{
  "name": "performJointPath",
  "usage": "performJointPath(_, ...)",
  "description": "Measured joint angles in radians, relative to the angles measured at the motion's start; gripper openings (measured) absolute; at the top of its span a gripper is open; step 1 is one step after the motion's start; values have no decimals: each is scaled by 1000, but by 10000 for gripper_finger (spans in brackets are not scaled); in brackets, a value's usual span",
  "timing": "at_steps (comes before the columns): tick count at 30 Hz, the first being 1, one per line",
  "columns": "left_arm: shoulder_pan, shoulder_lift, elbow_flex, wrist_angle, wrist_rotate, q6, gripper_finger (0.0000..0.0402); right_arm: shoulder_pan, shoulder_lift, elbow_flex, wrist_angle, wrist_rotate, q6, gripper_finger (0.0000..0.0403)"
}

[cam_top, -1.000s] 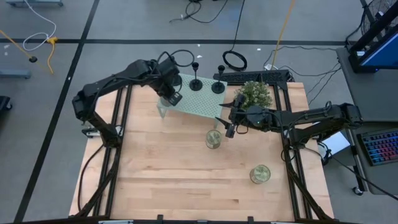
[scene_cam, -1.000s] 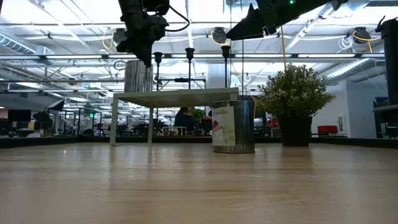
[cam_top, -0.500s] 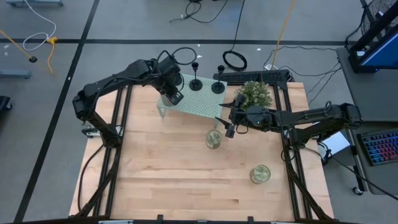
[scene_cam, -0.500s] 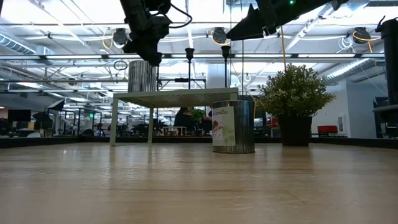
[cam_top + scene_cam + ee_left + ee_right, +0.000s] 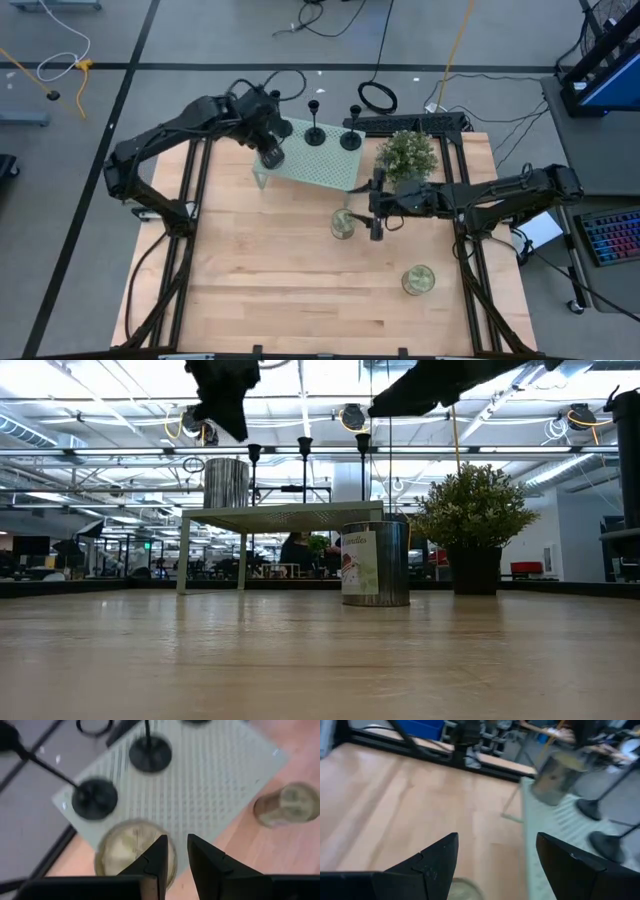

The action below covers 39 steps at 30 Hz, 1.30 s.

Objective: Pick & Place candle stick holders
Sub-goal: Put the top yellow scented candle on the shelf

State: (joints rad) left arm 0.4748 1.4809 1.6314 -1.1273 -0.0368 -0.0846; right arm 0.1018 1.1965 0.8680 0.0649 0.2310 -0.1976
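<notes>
Three black candle stick holders point(image 5: 254, 455) point(image 5: 305, 448) point(image 5: 363, 442) stand on their round bases on a pale green perforated stand point(image 5: 320, 165) at the table's far side. Two also show in the left wrist view point(image 5: 95, 799) point(image 5: 150, 754). A glass jar point(image 5: 135, 852) stands on the stand's left end. My left gripper point(image 5: 175, 845) hangs above that jar, its fingers a little apart and empty. My right gripper point(image 5: 495, 855) is wide open and empty, above and beside a second jar point(image 5: 343, 223) on the table.
A potted plant point(image 5: 408, 152) stands at the far right, beside the stand. A third jar point(image 5: 418, 280) stands nearer the front right. The wooden tabletop point(image 5: 260, 280) stretches toward the near and left edges. A black cable ring point(image 5: 377, 96) lies on the floor beyond the table.
My left gripper has risen straight up off the jar on the stand; the jar stays standing there. My right gripper has shifted a little toward the near edge by the second jar and has turned about.
</notes>
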Motion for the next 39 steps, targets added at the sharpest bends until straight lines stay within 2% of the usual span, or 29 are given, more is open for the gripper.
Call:
performJointPath(5, -49, -84, 0, 121, 1, 3, 79, 76, 47, 0, -49, -1, 118, 254)
performJointPath(11, -117, -141, 1, 219, 1, 14, 79, 140, 182, -1, -93, 1, 157, 231)
performJointPath(17, -152, -153, 1, 220, 0, 34, 79, 121, 275, -1, -131, 4, 174, 227)
performJointPath(20, -164, -152, 1, 220, 0, 34, 79, 107, 305, -1, -129, 4, 118, 226)
performJointPath(27, -186, -152, 1, 218, 1, 35, 79, 62, 319, 0, -152, 1, 36, 225)
performJointPath(29, -190, -152, 1, 218, 1, 35, 79, 50, 319, 0, -160, -33, 20, 219)
performJointPath(32, -191, -152, 1, 218, 1, 38, 79, 32, 339, 1, -151, -124, -5, 195)
performJointPath(39, -190, -152, 1, 218, 0, 37, 79, 20, 354, 2, -156, -125, -32, 85)
